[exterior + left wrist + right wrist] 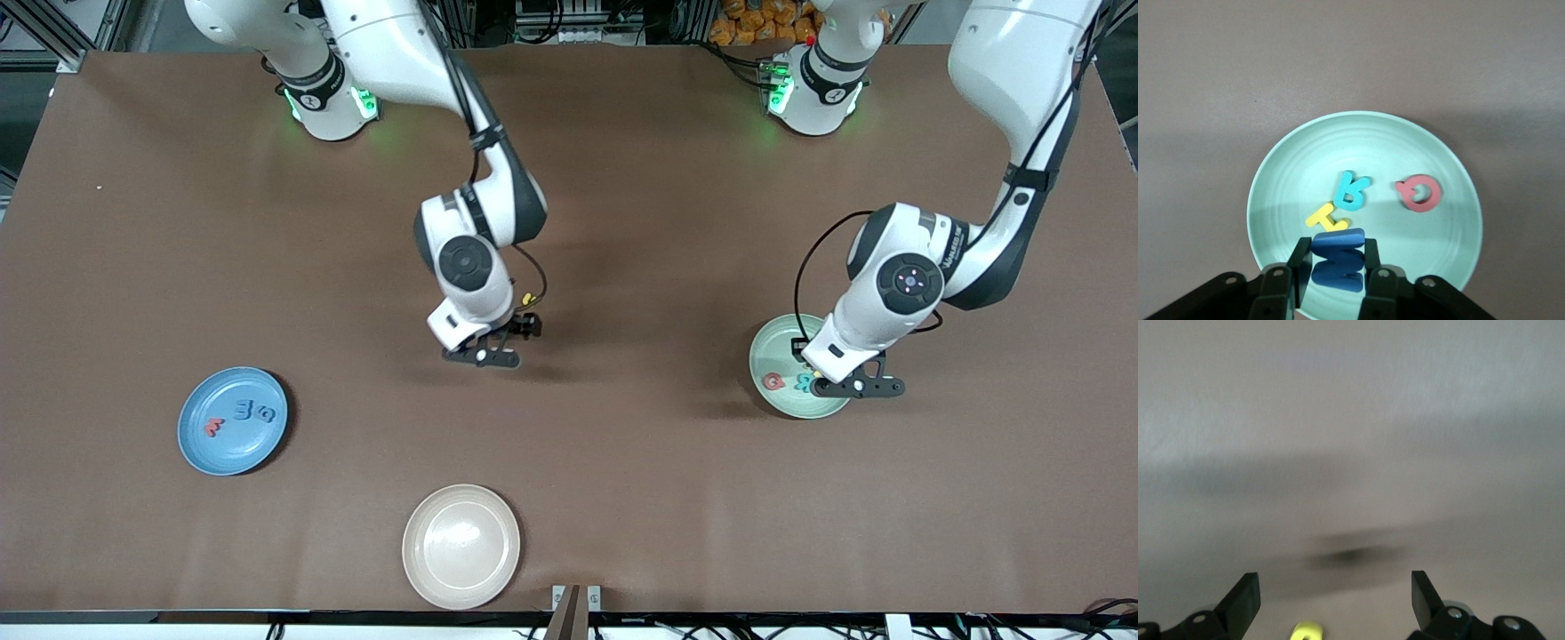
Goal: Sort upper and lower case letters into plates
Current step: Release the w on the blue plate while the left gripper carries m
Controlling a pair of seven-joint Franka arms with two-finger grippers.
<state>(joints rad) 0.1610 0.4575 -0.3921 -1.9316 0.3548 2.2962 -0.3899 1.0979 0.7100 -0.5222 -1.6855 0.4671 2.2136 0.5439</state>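
Nearest the front camera we see a cream-beige plate [461, 546] on the brown table [622, 498].

A little farther from the camera, toward the right arm's end of the table, lies a blue plate [233, 420]. In it we find a red letter [213, 428] and two blue letters [255, 412] side by side.

Toward the left arm's end sits the pale green plate [782, 342]. The left gripper [1336, 263] hangs over its rim, fingers [1299, 260] pressed against a dark blue letter M [1337, 260] between them; the letter is off the plate's floor. In the plate we make out a yellow letter T [1325, 219] touching a teal letter R [1351, 191], and a red letter Q [1419, 193] apart from them.

Over bare table near the middle hovers the right gripper [1335, 600], its fingers [1243, 601] spread wide with nothing between them. A small yellow bit [1306, 631] shows at the edge of its wrist view; we cannot tell what it is.
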